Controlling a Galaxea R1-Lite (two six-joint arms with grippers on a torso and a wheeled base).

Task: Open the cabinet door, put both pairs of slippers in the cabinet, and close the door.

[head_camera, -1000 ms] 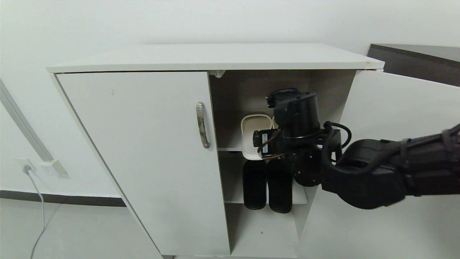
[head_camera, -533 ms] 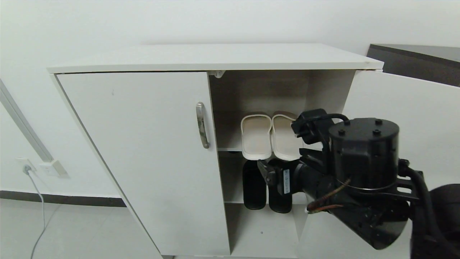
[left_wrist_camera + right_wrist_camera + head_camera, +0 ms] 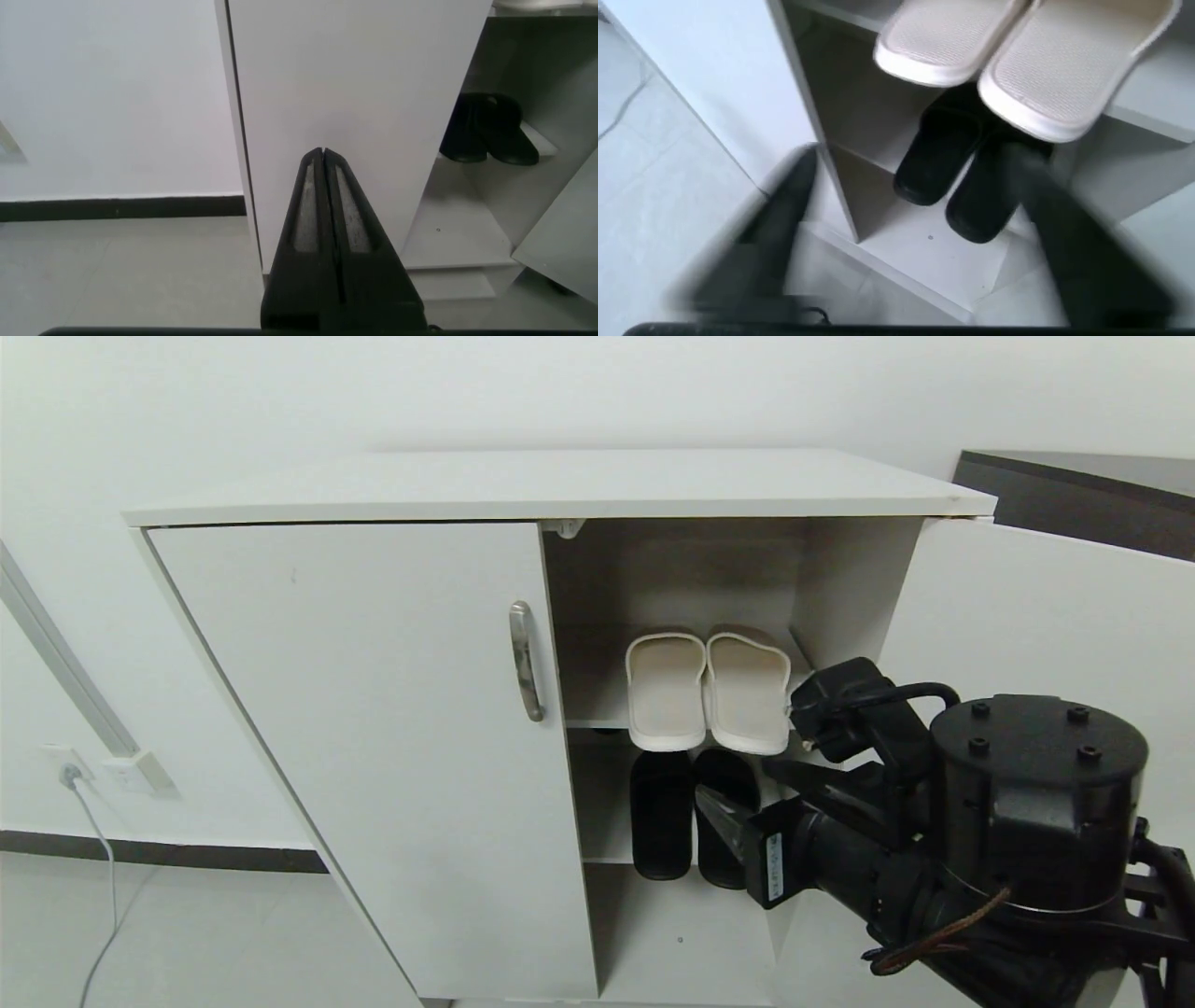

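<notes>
since the right arm has drawn back out of the cabinet (image 3: 560, 485) over the last second, down and towards its own side, you now have the white slippers (image 3: 708, 695) in full sight; a second ago the arm covered most of them. neither pair has shifted.

- white slippers: one pair, side by side and touching, on the upper shelf of the half laid bare by the open right door (image 3: 1027, 616), heels overhanging the shelf edge.
- black slippers (image 3: 665, 817): one pair, side by side on the shelf below, directly under the white pair.
- right tool (image 3: 733, 782): outside the cabinet, just in front of the black pair, fingers spread wide, holding nothing.
- left tool (image 3: 323, 154): fingers pressed together with nothing between them, pointing at the closed left door (image 3: 355, 728); you cannot tell whether it touches.
- handle (image 3: 526, 661): metal, upright on the left door's inner edge.

writing: a white label (image 3: 773, 865) on the right tool's side, print too small for you to read.

hard to make out: in the head view a finger of the right tool crosses the right-hand black slipper's heel. in the right wrist view the tool's fingers are blurred and the white pair is cut off at the frame edge.
</notes>
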